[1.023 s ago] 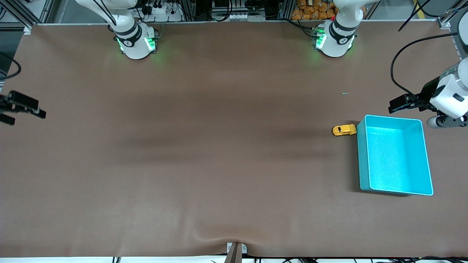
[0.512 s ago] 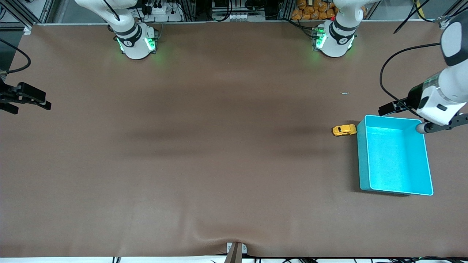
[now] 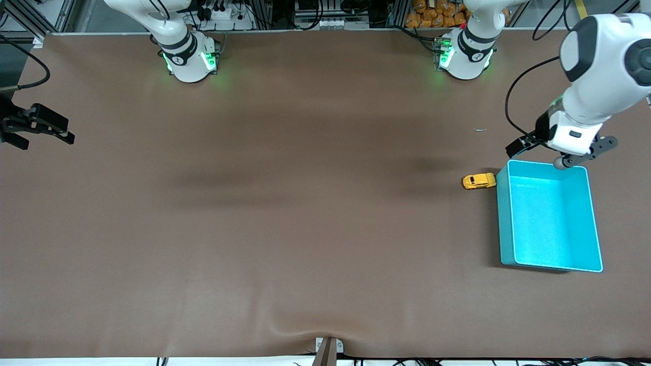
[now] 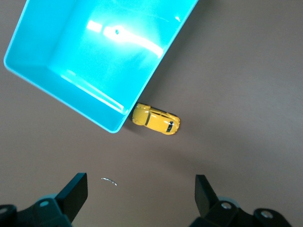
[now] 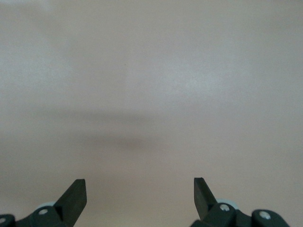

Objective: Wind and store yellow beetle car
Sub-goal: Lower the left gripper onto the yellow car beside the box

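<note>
— Yellow car [image 3: 478, 181], where does it sit?
— On the brown table [image 3: 305, 203], toward the left arm's end, on its wheels and just beside the teal bin [image 3: 549, 264]. In the left wrist view the car [image 4: 155, 119] lies by the bin's corner [image 4: 113, 127]; whether the 2 touch I cannot tell.
— Anything in the bin?
— Its floor shows bare teal with glare on it.
— And the left gripper [image 3: 519, 147]?
— It hangs in the air over the table just beside the bin's edge that is farther from the front camera, near the car. Its wrist view shows the gripper [image 4: 140, 196] with both dark fingers [image 4: 73, 194] spread wide, nothing between them, and the car and bin below.
— The right gripper [image 3: 43, 129]?
— At the right arm's end of the table, over bare brown surface by the table's edge, well apart from the car. The right gripper [image 5: 140, 196] has its 2 fingers [image 5: 73, 196] wide apart and holds nothing; only the table shows beneath it.
— Anything else on the table?
— 1 small pale scrap [image 3: 479, 129], farther from the front camera than the car; it also shows in the left wrist view [image 4: 109, 181], between the fingers and the car
</note>
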`<action>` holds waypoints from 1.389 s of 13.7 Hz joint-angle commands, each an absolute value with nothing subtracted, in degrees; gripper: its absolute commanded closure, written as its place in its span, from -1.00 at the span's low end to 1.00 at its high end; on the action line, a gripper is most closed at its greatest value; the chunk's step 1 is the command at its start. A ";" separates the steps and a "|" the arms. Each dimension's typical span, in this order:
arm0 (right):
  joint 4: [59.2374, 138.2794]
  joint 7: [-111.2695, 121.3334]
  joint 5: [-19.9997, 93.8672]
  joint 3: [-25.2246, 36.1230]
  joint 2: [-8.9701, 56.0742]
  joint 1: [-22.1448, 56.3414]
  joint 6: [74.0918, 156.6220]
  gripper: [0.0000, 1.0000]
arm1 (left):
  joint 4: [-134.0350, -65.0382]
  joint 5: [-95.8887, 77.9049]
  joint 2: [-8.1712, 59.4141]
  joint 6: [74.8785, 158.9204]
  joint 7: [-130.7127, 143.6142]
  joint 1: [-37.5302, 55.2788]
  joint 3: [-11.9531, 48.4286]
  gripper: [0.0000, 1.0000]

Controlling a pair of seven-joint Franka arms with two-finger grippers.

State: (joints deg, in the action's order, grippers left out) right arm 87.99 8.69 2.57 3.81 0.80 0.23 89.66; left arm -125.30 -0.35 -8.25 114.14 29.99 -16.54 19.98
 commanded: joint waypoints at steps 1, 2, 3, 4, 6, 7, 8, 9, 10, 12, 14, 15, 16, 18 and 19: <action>88.77 4.76 1.49 3.95 -0.62 0.97 89.74 -1.00 | -131.12 -1.41 -10.55 119.25 36.54 -16.87 20.13 -1.00; 88.42 4.75 1.41 3.87 -0.62 0.97 89.04 -1.00 | -132.87 -1.49 -10.63 121.44 39.35 -16.87 20.13 -1.00; 88.24 4.75 1.41 3.95 -0.62 0.97 88.25 -1.00 | -133.76 -1.49 -10.29 122.77 42.77 -16.87 20.13 -1.00; 88.07 5.01 1.41 4.04 -0.70 0.71 88.07 -1.00 | -134.64 -1.67 -9.67 124.35 45.50 -16.96 20.13 -1.00; 87.63 4.83 1.06 3.96 -0.53 1.05 88.15 -1.00 | -135.00 -3.33 -7.22 126.20 50.42 -17.14 20.04 -1.00; 87.63 4.75 0.53 3.87 -0.53 0.97 88.24 -1.00 | -134.74 -3.60 -5.38 127.26 53.41 -17.31 20.04 -1.00; 87.63 4.75 0.44 3.87 -0.53 0.97 88.42 -1.00 | -134.21 -3.69 -3.36 128.74 56.92 -17.31 20.04 -1.00; 87.63 4.75 0.35 3.87 -0.61 0.97 88.24 -1.00 | -132.90 -3.69 -0.82 129.46 60.35 -17.31 20.04 -1.00; 87.63 4.83 0.26 3.95 -0.62 0.88 88.07 -1.00 | -132.19 -3.69 1.12 129.90 63.08 -17.31 20.04 -1.00; 87.63 4.83 0.09 3.96 -0.70 0.70 88.07 -1.00 | -132.62 -3.69 3.85 133.58 67.65 -17.31 19.95 -1.00; 87.37 4.66 0.00 3.96 -0.70 0.70 88.15 -1.00 | -132.80 -3.60 6.32 136.48 73.71 -17.31 19.86 -1.00; 87.10 4.66 0.09 4.04 -0.70 0.62 88.07 -1.00 | -133.24 -3.60 6.94 137.54 75.83 -17.31 19.86 -1.00; 87.19 4.66 0.09 3.96 -0.70 0.79 87.98 -1.00 | -133.68 -3.60 7.20 138.59 77.24 -17.31 19.86 -1.00; 87.19 4.92 0.09 3.96 -0.70 0.97 87.89 -1.00 | -134.21 -3.25 8.61 140.53 80.67 -17.23 19.86 -1.00; 87.10 4.66 0.09 3.87 -0.70 0.97 87.63 -1.00 | -134.64 -2.90 9.14 141.32 81.90 -17.05 19.86 -1.00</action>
State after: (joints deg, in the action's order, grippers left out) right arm 87.27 5.89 0.97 3.77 0.16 0.24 88.69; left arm -133.85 -2.80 8.51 139.39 79.17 -16.84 19.56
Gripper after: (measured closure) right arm 0.000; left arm 0.000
